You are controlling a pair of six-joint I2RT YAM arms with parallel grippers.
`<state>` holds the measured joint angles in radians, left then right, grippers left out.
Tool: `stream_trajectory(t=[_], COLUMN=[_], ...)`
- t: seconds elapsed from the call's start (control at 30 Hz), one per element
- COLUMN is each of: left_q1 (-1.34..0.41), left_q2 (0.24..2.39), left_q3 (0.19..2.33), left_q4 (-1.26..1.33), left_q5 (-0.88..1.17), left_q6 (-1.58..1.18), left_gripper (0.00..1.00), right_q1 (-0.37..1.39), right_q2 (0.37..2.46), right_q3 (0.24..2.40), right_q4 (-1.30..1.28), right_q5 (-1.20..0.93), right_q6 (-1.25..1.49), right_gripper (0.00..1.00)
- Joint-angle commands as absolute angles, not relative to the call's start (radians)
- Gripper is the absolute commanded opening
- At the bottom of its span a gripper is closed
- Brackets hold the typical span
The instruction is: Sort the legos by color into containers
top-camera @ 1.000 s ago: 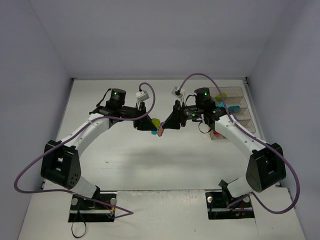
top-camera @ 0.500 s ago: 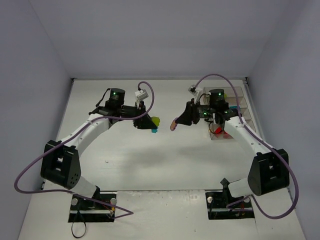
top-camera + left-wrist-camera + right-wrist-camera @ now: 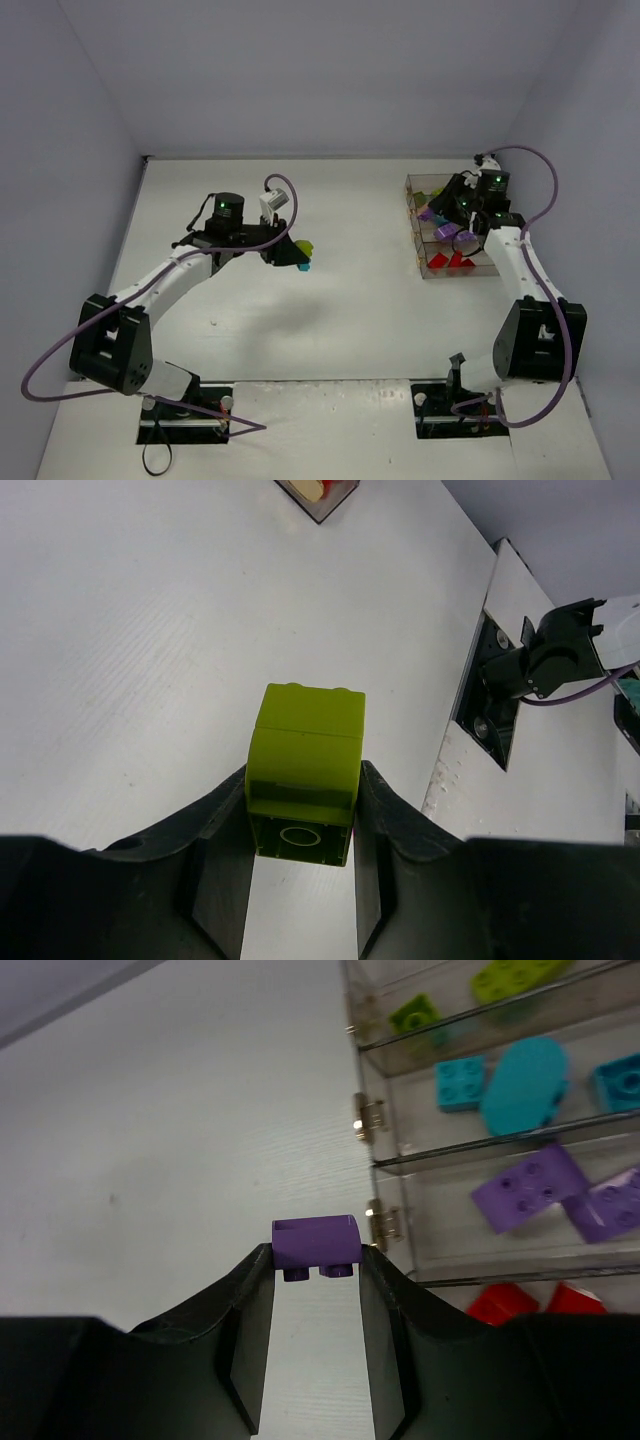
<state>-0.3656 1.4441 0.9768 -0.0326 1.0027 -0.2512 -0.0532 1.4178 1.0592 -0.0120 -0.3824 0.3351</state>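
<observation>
Hands are parting: right hand (image 3: 315, 1257), clamped on a purple brick (image 3: 313, 1241), is nearing the purple bin (image 3: 440, 1230); left hand (image 3: 301, 815) is clutching a lime brick (image 3: 305, 748).

Left wrist view: cropped by top edge, containers (image 3: 318, 495), one corner only, red inside. Out of sight between left gripper (image 3: 305, 780) fingers, lower flanks of lime brick (image 3: 308, 735). Clipped at right edge, teal scrap (image 3: 630, 695), unidentifiable.
Right wrist view: cropped at top and right, containers. Covered by right gripper (image 3: 314, 1255) fingers, flanks of purple brick (image 3: 314, 1238). Half masked below, red bricks (image 3: 500, 1303).
Top view: partly behind right arm (image 3: 510, 250), far containers. Too small for detail, held bricks.
</observation>
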Motion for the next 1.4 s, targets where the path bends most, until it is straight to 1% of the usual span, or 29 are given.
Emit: stream_trajectory(t=[0.0,0.1,0.2,0.37,0.6,0.73,0.77,0.8,0.87,0.9,0.97,1.0,1.03,1.13,1.2,1.27,1.3,1.37], left_q1=[-0.368,-0.370,-0.370,-0.370,-0.370,-0.370,-0.370,-0.370,-0.370,-0.370,-0.370,-0.370,-0.371,-0.373,-0.374,-0.377,-0.379,-0.382], left_q2=[1.356,1.345,1.336,1.331,1.316,1.316,1.318,1.319,1.325,1.327,1.333,1.333,1.330,1.330,1.330,1.330,1.333,1.335], left_q3=[0.973,0.965,0.954,0.945,0.916,0.925,0.928,0.933,0.945,0.948,0.954,0.956,0.962,0.965,0.969,0.973,0.971,0.968], left_q4=[0.055,0.038,0.052,0.055,0.077,0.084,0.084,0.083,0.089,0.095,0.106,0.113,0.165,0.195,0.219,0.250,0.264,0.317], left_q5=[0.959,0.936,0.930,0.927,0.928,0.928,0.928,0.928,0.928,0.927,0.913,0.902,0.831,0.804,0.790,0.782,0.781,0.791], left_q6=[-0.284,-0.282,-0.287,-0.264,-0.270,-0.279,-0.282,-0.284,-0.297,-0.307,-0.327,-0.346,-0.430,-0.472,-0.514,-0.550,-0.566,-0.607], left_gripper=[0.00,0.00,0.00,0.00,0.00,0.00,0.00,0.00,0.00,0.00,0.00,0.00,0.00,0.00,0.00,0.00,0.00,0.00], right_q1=[-0.101,-0.135,-0.155,-0.156,-0.156,-0.156,-0.156,-0.156,-0.155,-0.155,-0.149,-0.147,-0.132,-0.112,-0.081,-0.036,-0.019,0.014], right_q2=[1.434,1.454,1.496,1.569,1.592,1.624,1.632,1.641,1.647,1.649,1.649,1.643,1.591,1.543,1.493,1.457,1.424,1.401], right_q3=[1.114,1.111,1.112,1.134,1.089,1.091,1.094,1.097,1.098,1.100,1.100,1.100,1.098,1.098,1.100,1.098,1.095,1.095], right_q4=[0.025,0.025,0.026,0.031,0.035,0.044,0.048,0.048,0.049,0.051,0.049,0.049,0.049,0.049,0.057,0.083,0.095,0.130], right_q5=[-0.230,-0.183,-0.184,-0.219,-0.157,-0.173,-0.181,-0.190,-0.219,-0.228,-0.239,-0.242,-0.267,-0.281,-0.342,-0.406,-0.489,-0.587], right_q6=[0.440,0.465,0.482,0.503,0.518,0.509,0.506,0.505,0.497,0.494,0.486,0.476,0.442,0.420,0.393,0.342,0.324,0.279], right_gripper=[0.00,0.00,0.00,0.00,0.00,0.00,0.03,0.11,0.20,0.29,0.38,0.44,0.64,0.66,0.66,0.66,0.66,0.66])
